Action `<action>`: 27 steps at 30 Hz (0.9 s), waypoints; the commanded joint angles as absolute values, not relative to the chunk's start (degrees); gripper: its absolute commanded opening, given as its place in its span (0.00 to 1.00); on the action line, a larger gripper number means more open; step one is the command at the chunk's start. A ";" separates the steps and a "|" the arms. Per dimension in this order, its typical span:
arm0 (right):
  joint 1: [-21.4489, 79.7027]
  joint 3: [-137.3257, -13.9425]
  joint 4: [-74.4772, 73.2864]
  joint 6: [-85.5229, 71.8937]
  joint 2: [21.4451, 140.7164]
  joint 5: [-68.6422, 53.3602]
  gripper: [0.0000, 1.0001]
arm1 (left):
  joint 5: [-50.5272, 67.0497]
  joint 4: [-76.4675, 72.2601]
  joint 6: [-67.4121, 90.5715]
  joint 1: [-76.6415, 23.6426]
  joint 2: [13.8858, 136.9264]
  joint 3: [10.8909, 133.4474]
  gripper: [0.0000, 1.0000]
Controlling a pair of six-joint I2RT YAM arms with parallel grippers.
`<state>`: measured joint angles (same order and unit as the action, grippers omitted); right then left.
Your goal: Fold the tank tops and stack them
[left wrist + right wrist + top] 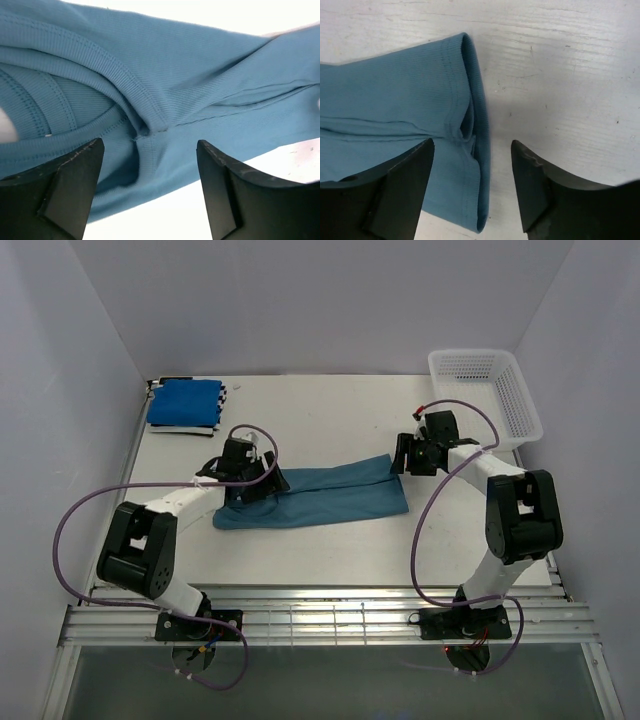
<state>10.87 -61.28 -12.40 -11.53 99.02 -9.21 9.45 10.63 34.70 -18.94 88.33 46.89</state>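
three tank tops [318, 498], one basket [487, 390]

Bright, even light from above leaves only faint, soft shadows on the white counter [350, 560] in the overhead view. In the left wrist view the counter blows out to white glare behind the teal top [165, 75]. The right wrist view is crisp, with a soft grey shadow beside the cloth's hem.
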 commanded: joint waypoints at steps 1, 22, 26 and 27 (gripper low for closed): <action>10.55 -62.23 -14.06 -11.25 92.82 -11.15 0.70 | 6.60 16.33 34.98 -19.25 83.68 51.58 0.86; 15.64 -70.05 -9.32 -12.48 104.23 -23.91 0.90 | 14.33 12.39 43.24 -22.85 102.57 62.49 0.98; 15.73 -69.26 -9.31 -12.22 107.83 -23.56 0.90 | 11.53 11.95 44.03 -22.85 100.90 56.80 0.98; 15.65 -68.04 -8.88 -12.22 108.02 -23.29 0.90 | 11.08 12.04 44.03 -22.85 100.72 56.17 0.98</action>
